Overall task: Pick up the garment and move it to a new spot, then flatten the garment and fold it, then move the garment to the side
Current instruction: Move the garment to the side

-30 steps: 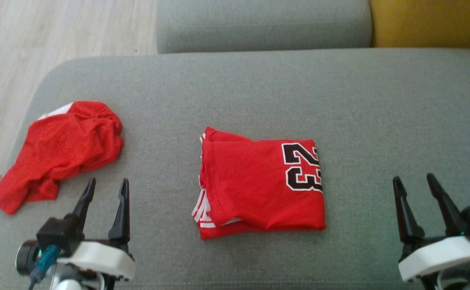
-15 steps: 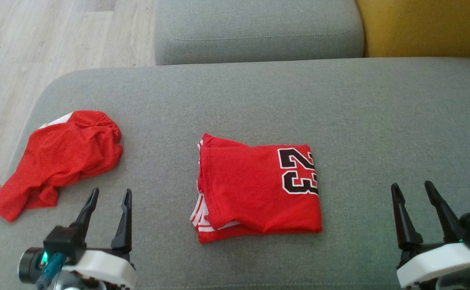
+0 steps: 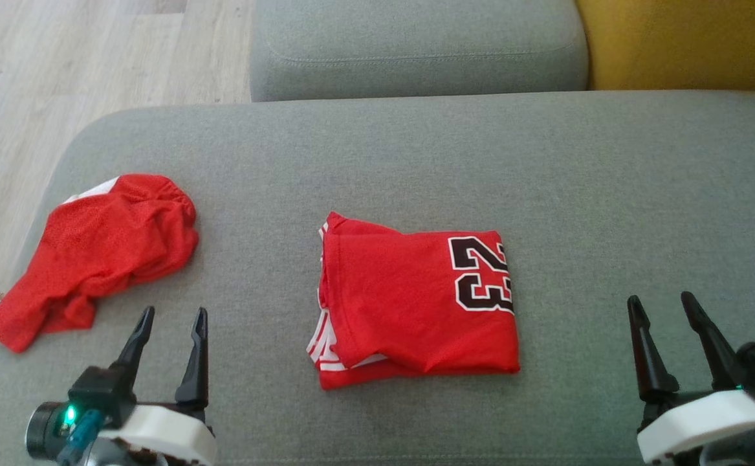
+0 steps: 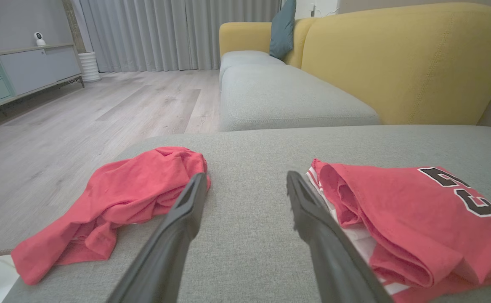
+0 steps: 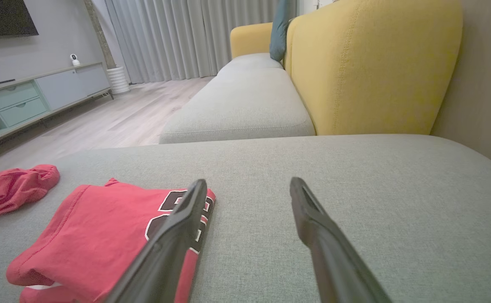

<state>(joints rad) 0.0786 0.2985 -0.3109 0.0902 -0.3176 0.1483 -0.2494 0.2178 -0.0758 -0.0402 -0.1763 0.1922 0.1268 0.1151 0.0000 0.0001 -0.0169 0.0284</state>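
A red garment (image 3: 416,301) printed with a black "23" lies folded into a neat rectangle at the middle of the grey sofa cushion (image 3: 610,194). The left wrist view has it (image 4: 413,223) at the right, and the right wrist view (image 5: 98,235) at the lower left. My left gripper (image 3: 171,318) hovers open near the cushion's front left, empty, well left of the folded garment. At the front right my right gripper (image 3: 660,303) is open and empty too, off the garment's right side.
A crumpled red cloth (image 3: 99,249) lies at the cushion's left end, near the edge over the wooden floor (image 3: 60,84). A second grey cushion (image 3: 416,45) and a yellow sofa back (image 3: 688,42) stand behind.
The whole head view has shifted slightly, so the camera moved. Both grippers stay open, and the folded garment and crumpled cloth keep their places.
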